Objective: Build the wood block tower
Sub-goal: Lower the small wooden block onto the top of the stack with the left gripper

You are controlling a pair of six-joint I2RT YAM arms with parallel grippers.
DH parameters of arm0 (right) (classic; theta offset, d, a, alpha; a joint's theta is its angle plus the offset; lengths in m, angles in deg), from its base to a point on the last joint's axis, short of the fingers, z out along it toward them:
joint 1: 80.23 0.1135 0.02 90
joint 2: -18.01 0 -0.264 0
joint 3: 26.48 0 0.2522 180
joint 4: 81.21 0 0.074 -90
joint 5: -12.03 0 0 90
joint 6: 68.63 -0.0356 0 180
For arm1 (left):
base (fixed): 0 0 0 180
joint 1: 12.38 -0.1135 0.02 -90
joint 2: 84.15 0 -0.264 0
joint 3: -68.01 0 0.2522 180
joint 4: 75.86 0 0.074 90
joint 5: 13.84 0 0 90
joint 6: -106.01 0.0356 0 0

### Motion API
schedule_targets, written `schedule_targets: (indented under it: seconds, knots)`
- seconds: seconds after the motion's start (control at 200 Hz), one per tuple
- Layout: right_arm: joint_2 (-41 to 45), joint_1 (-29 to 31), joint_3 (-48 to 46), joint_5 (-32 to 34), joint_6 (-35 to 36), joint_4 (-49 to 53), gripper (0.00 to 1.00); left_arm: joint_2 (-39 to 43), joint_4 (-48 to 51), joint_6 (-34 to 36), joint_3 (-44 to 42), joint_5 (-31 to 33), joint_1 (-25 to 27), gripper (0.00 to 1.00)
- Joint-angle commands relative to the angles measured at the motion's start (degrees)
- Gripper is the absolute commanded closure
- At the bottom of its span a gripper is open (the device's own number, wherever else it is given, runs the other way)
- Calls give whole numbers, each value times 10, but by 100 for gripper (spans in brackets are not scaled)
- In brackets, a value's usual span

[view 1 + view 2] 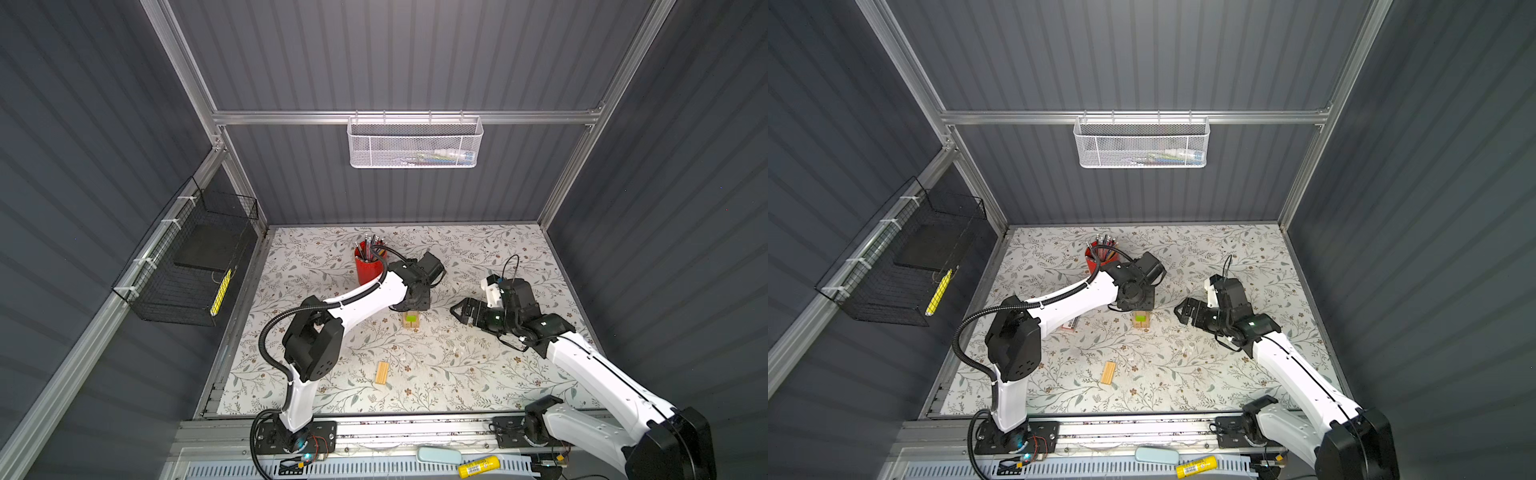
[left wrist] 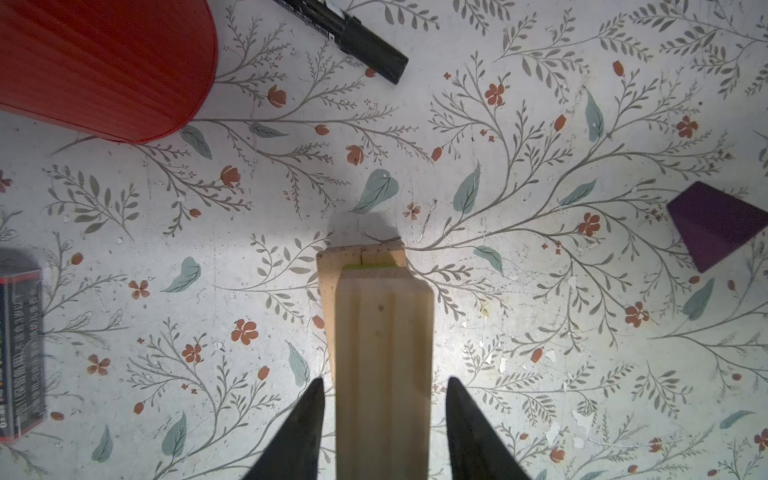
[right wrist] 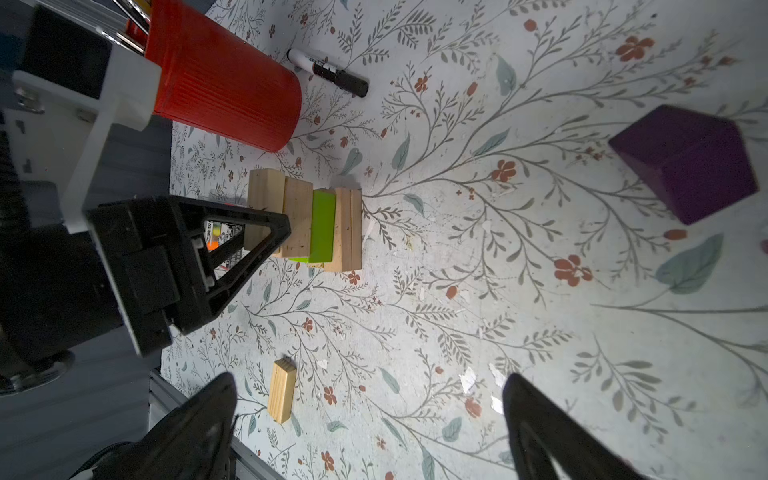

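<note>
Left end effector [image 2: 385, 386]: parted beside the top block [image 2: 384, 332], nothing clamped.
Tower [image 1: 411, 320]: set mid-way on the table [image 1: 498, 374]; step judged a release.
Right end effector [image 3: 370, 384]: spread wide, empty.
Next: loose block [image 1: 381, 372], then purple block [image 3: 685, 162], to be centred atop.

Floral-patterned table cover [image 1: 457, 374]. On its far side, left of centre, stands a red ribbed pencil cup [image 1: 365, 270] full of pencils, with a black marker [image 3: 328, 71] lying near it. A white mesh basket [image 1: 415, 145] hangs on the far wall, and a black wire basket [image 1: 166, 299] on the left wall.
</note>
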Motion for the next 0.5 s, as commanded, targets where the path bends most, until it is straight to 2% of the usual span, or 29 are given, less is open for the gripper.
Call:
schedule_targets:
  seconds: [0.0, 0.355, 0.495]
  knots:
    - [-3, -3, -7, -5, -2, -2, 1, -16, 15, 12, 4, -15, -3, 52]
    - [-5, -5, -9, -5, -1, -4, 1, -16, -9, 3, -26, -35, -12, 56]
    - [-5, -5, -8, -5, -1, -5, 1, -19, -7, 0, -26, -23, -13, 57]
